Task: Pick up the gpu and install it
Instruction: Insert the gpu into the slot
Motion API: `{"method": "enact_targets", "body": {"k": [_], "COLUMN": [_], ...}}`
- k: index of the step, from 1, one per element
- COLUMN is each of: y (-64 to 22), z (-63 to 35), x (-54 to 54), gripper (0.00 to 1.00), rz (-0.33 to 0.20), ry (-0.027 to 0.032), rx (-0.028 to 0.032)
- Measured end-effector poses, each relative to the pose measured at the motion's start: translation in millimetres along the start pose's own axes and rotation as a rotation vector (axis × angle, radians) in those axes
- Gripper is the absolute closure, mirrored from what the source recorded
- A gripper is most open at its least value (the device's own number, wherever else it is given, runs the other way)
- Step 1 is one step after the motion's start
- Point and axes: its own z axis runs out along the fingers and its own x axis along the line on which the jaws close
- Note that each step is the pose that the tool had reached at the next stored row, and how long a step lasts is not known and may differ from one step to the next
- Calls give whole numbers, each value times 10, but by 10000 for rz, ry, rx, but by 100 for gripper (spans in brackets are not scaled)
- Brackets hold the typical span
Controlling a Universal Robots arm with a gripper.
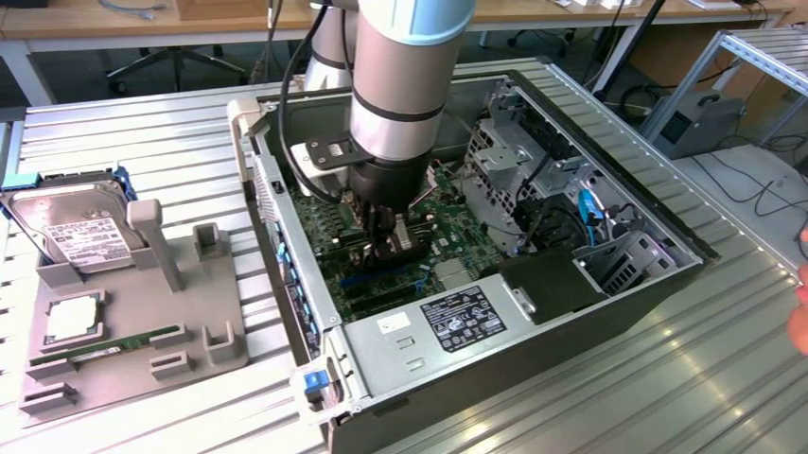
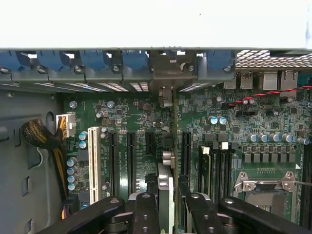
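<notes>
A silver-and-grey Universal Robots arm reaches down into an open black desktop computer case [image 1: 638, 284] lying on its side on a ribbed metal table [image 1: 151, 151], its black two-fingered gripper [image 1: 386, 248] low over the green motherboard [image 1: 436, 227]. Seen from the wrist, the gripper [image 2: 168, 209] has its black fingers [image 2: 146, 214] clamped on either side of the thin green-edged gpu card with a silvery metal end [image 2: 166, 190], which stands on edge between them and runs toward the row of blue slot clips [image 2: 97, 61] at the case's rear wall. The card sits over the motherboard among the long black expansion slots [image 2: 130, 161], with a white slot [image 2: 93, 163] farther off to one side (whether it is fully seated in a slot cannot be told from here). At the exterior view's left, a grey plastic parts holder [image 1: 177, 284] keeps a boxy silver hard drive with a white label [image 1: 76, 232], a square silver processor chip [image 1: 72, 317] and a narrow green memory stick [image 1: 108, 347]. A silver power supply with a black label [image 1: 442, 326] fills the case's near corner.
</notes>
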Motion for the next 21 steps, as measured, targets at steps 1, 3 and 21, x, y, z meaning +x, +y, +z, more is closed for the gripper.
{"method": "enact_targets", "body": {"k": [1,3,21], "y": [1,1,2], "z": [2,8,63], "x": [0,0,2], "gripper": [73,73,73], "rz": [1,2,2], "ry": [1,-1,-11], "rx": [-1,-1,-3]}}
